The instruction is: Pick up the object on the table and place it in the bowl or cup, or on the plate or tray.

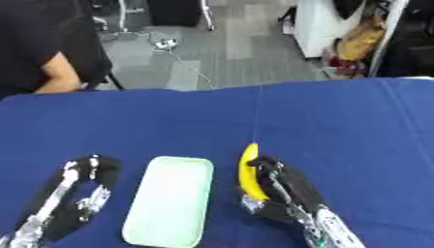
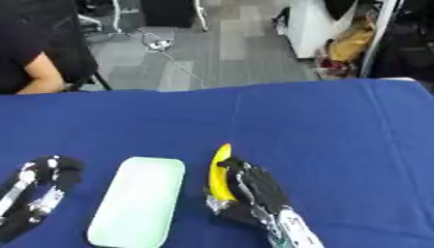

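Note:
A yellow banana (image 1: 248, 170) lies lengthwise on the blue table, just right of a pale green rectangular tray (image 1: 170, 199). My right hand (image 1: 284, 191) comes in from the lower right and lies against the banana's right side, its fingers curled around the near half and its thumb below the fruit's near end. Left of the tray, my left hand (image 1: 83, 186) is held above the cloth with its fingers relaxed and holding nothing. The tray has nothing on it.
The blue tablecloth (image 1: 339, 121) runs to the far edge, with grey floor beyond. A person in black sits at the far left corner, with an arm (image 1: 57, 75) near the table edge. Bags and furniture stand on the floor at the far right.

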`<state>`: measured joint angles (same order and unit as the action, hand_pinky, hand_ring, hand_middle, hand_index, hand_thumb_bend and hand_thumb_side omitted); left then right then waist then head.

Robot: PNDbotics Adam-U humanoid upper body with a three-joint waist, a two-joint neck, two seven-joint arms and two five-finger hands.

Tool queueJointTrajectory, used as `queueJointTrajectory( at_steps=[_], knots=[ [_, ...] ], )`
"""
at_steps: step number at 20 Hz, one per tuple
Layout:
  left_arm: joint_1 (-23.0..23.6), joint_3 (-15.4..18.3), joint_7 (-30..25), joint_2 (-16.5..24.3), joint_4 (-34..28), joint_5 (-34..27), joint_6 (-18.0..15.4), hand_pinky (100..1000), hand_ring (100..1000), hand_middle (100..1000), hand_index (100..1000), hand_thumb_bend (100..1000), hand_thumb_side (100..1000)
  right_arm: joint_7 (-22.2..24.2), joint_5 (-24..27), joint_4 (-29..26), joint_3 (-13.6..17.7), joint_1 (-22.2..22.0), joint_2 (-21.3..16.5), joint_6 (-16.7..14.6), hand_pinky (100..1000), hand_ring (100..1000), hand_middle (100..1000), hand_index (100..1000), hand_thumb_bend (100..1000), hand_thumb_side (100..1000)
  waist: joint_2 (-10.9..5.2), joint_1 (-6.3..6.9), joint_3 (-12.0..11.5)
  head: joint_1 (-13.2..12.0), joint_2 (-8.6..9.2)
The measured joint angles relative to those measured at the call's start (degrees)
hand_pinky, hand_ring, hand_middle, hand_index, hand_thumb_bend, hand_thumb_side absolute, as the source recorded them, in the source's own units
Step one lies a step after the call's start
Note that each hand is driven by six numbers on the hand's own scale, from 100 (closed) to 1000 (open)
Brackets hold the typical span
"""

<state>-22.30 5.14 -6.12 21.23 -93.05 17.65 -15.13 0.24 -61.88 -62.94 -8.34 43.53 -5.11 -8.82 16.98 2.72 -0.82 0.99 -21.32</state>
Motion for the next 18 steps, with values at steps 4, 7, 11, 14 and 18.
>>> queueJointTrajectory(
  at_steps=[4, 7, 11, 14, 18],
  knots=[
    [0.0, 0.0, 0.0, 0.0, 0.0, -0.1, 0.0, 501, 593, 600, 746, 100, 856, 0.0, -1.5, 0.0, 0.0, 0.1, 0.0, 0.0, 368, 600, 730, 861, 467, 902, 0.00, 0.01, 0.0, 0.0, 0.01],
    [0.0, 0.0, 0.0, 0.0, 0.0, -0.1, 0.0, 501, 593, 600, 746, 100, 857, 0.0, -1.7, 0.0, 0.0, 0.2, 0.0, 0.0, 366, 599, 729, 861, 463, 901, 0.01, 0.02, 0.0, 0.0, 0.01],
    [0.0, 0.0, 0.0, 0.0, 0.0, -0.1, 0.0, 502, 593, 600, 746, 100, 858, 0.0, -1.8, 0.0, 0.0, 0.2, 0.0, 0.0, 346, 592, 727, 861, 453, 890, 0.02, 0.06, 0.0, 0.0, 0.02],
    [0.0, 0.0, -0.1, 0.0, 0.0, -0.1, -0.1, 502, 593, 600, 746, 100, 858, 0.1, -1.8, 0.0, 0.0, 0.2, 0.0, 0.2, 320, 578, 725, 862, 457, 881, 0.02, 0.06, 0.0, 0.0, 0.02],
    [0.0, 0.0, -0.1, 0.0, 0.0, -0.1, -0.1, 502, 594, 601, 747, 100, 858, 0.3, -1.8, -0.4, 0.2, 0.2, 0.0, 0.9, 285, 558, 719, 861, 456, 876, 0.03, 0.06, 0.0, 0.0, 0.02]
  ],
)
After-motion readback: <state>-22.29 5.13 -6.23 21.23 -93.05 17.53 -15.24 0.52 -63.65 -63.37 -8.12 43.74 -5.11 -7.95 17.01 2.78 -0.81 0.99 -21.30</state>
